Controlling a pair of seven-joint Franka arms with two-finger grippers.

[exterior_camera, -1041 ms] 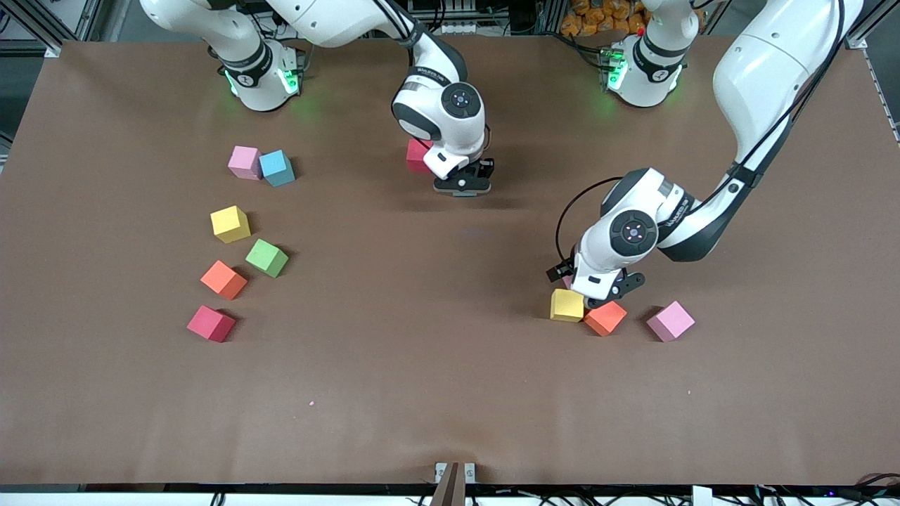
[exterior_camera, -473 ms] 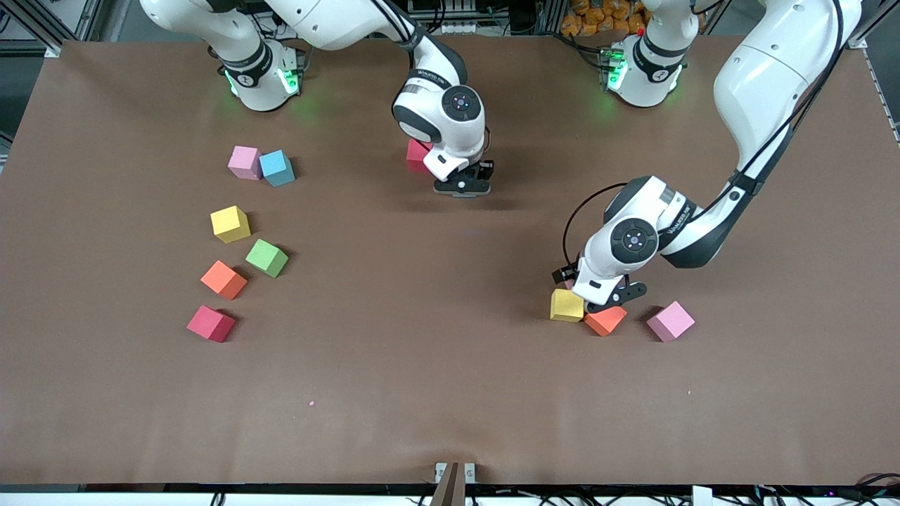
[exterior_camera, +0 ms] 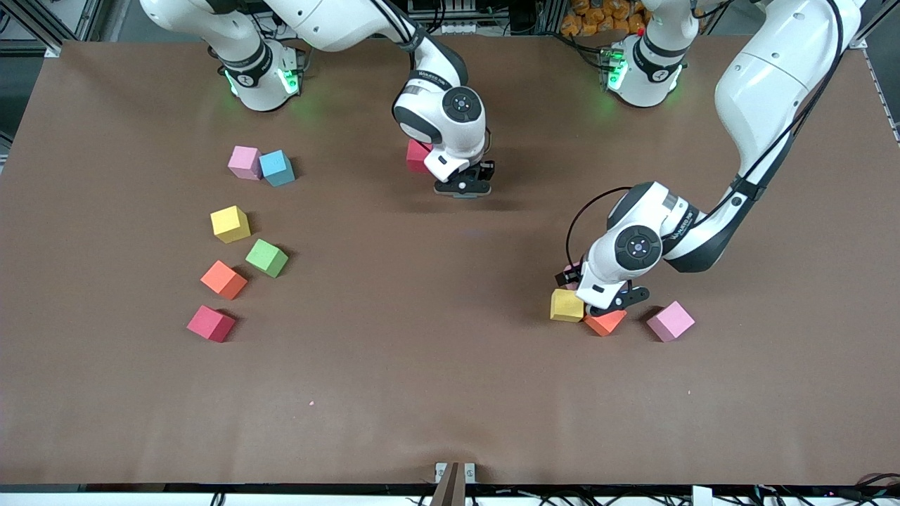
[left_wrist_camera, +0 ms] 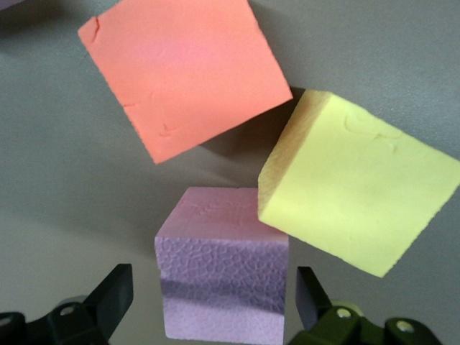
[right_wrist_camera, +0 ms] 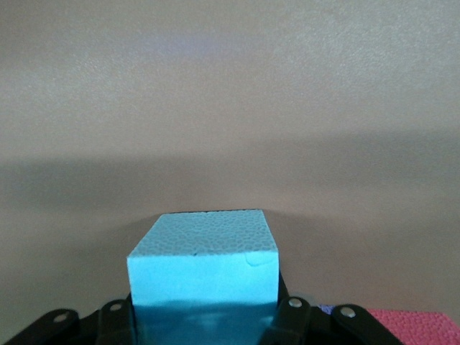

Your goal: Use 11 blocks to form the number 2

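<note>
The right gripper (exterior_camera: 464, 184) sits low on the desk (exterior_camera: 436, 365) mid-table, fingers around a blue block (right_wrist_camera: 203, 266) beside a red one (exterior_camera: 418, 156). The left gripper (exterior_camera: 606, 303), fingers spread, straddles a purple block (left_wrist_camera: 223, 262) touching a yellow (left_wrist_camera: 359, 183) block near an orange (left_wrist_camera: 183, 72) one. Light, squashy foam: pinch flat opposite faces gently.

No readable text, label, brand, number or sign found on counter (exterior_camera: 450, 393) or blocks. Small light lettering was present on wrist band of right arm (exterior_camera: 430, 76) and of left arm (exterior_camera: 676, 219); too small to read.
</note>
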